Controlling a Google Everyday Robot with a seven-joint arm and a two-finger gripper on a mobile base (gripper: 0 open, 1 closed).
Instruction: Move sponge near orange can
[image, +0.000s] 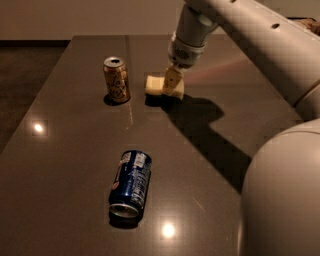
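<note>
The orange can (116, 80) stands upright at the back left of the dark table (70, 150). The pale yellow sponge (154, 85) sits just right of the can, a short gap away, held a little above the table. My gripper (173, 84) comes down from the upper right on a cream arm and is shut on the sponge's right end. The right part of the sponge is hidden behind the fingers.
A dark blue can (130, 183) lies on its side near the front of the table, its open end toward the camera. The robot's large cream body (282, 200) fills the lower right. The arm's shadow falls across the table's right side.
</note>
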